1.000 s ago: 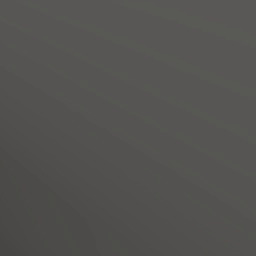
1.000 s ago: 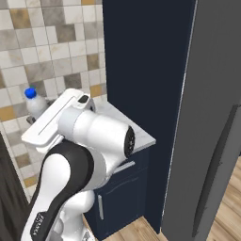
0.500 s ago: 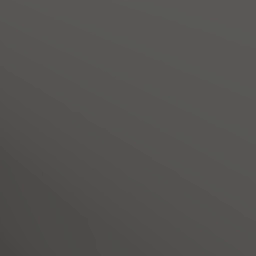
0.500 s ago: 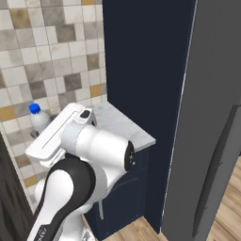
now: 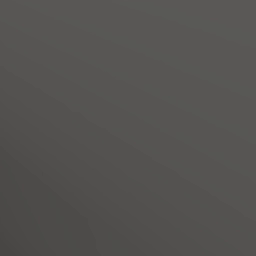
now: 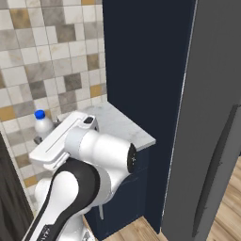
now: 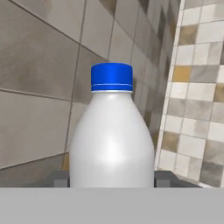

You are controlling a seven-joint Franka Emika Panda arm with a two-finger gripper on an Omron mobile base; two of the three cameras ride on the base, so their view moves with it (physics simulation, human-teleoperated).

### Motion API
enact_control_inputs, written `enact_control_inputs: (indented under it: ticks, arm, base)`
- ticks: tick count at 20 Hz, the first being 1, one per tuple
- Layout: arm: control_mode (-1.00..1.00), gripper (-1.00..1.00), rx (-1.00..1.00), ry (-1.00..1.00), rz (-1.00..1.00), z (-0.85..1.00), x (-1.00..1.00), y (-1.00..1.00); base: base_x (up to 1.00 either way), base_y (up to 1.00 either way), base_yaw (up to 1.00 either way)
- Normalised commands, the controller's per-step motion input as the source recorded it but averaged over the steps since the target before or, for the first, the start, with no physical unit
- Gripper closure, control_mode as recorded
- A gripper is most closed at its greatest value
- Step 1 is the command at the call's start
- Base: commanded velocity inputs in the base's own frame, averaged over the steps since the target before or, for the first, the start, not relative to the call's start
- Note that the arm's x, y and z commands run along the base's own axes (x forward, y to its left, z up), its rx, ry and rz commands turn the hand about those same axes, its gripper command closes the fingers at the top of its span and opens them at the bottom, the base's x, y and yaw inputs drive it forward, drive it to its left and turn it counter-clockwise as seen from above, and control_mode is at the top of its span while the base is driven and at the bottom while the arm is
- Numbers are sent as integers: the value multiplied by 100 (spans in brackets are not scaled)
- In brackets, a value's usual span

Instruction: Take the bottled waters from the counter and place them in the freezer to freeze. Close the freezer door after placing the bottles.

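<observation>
Left base view: a flat dark grey surface (image 5: 128,128) with no mark or writing on it. Right base view: the arm (image 6: 70,188) rises at lower left, white with dark joints; faint dark lettering runs along its lower link, too small to read. Beyond it a plain whitish bottle (image 6: 42,126) with a blue cap stands upright above the left end of the bench (image 6: 124,127), a white grey-veined slab on a navy cabinet (image 6: 132,188); whether the bottle rests on the bench cannot be told. Tiled wall (image 6: 52,61) behind, tall navy panel (image 6: 146,66) beside the bench, dark grey freezer door (image 6: 212,117) at right with its long black handle (image 6: 219,174), wood floor (image 6: 136,230) below. Hand view: the same bottle, upright, blue cap on top, body plain, no label or print. The tool (image 7: 112,180) is clenched on the bottle, its two dark fingertips (image 7: 163,179) showing at either side of the body. Tiles in the background.
</observation>
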Motion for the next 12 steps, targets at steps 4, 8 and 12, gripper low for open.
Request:
enact_control_inputs:
  ticks: [4, 8, 12]
  arm:
    - [-100, 100, 2, 3, 0, -3, -14, 7]
    - [-100, 100, 3, 2, 0, 0, -16, 8]
    - [-100, 100, 3, 0, 0, -4, -20, 11]
  base:
    - [0, 0, 0]
    - [0, 0, 0]
    - [0, 0, 0]
